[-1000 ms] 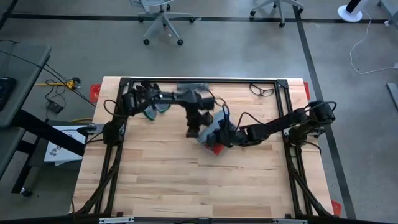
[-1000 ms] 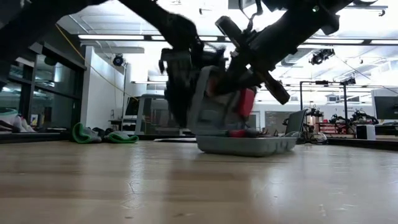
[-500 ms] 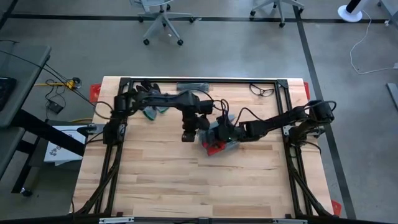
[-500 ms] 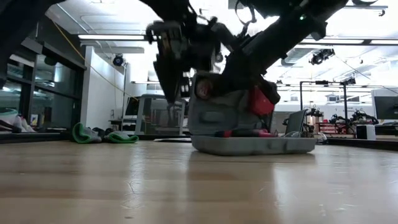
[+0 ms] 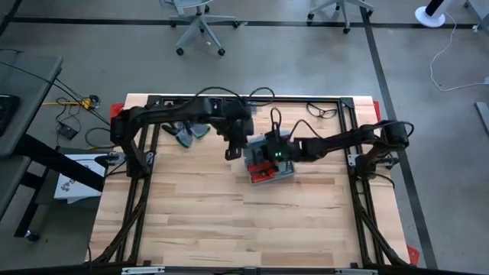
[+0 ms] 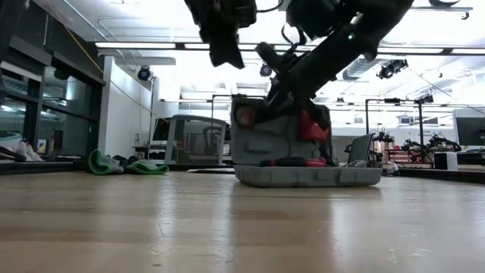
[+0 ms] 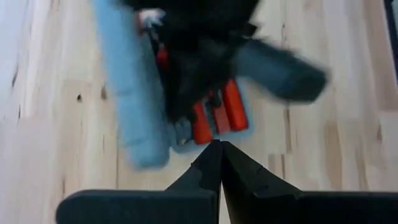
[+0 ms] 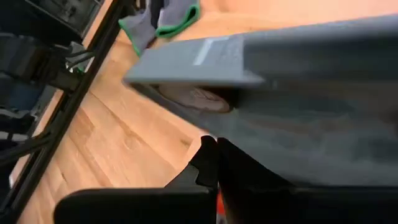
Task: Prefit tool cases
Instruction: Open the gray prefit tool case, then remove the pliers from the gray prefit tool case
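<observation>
The blue-grey tool case [image 5: 263, 172] lies open on the table's far middle. Its bottom half [image 6: 307, 177] rests flat and holds red-handled tools [image 7: 214, 115]. Its lid [image 6: 261, 140] stands upright at the far side. My right gripper [image 8: 216, 142] is shut, reaching from the right over the bottom half to the lid's upper part [image 6: 276, 95]. My left gripper [image 6: 225, 57] is shut and hangs well above the lid, touching nothing. In its wrist view the left gripper [image 7: 219, 144] looks down on the case. My right gripper's shut fingers meet the lid [image 8: 249, 124] near its upper edge, slanting down from the table's right side. The lid stands upright on its hinge edge while the bottom half stays flat on the table. The exact spot of contact is hidden behind the fingers.
Dark gloves with green cuffs [image 5: 187, 134] lie near the far left corner, and they also show as gloves [image 6: 125, 165] in the low view. A dark frame [image 5: 244, 99] runs around the table's edges. Bare wood stretches from the case toward the near edge.
My left gripper, shut throughout, has risen from beside the lid to well above it and tipped more level. My right gripper has swung toward the table's far edge, still against the lid. The lid has gone from leaning to upright, and the case has turned slightly on the table.
</observation>
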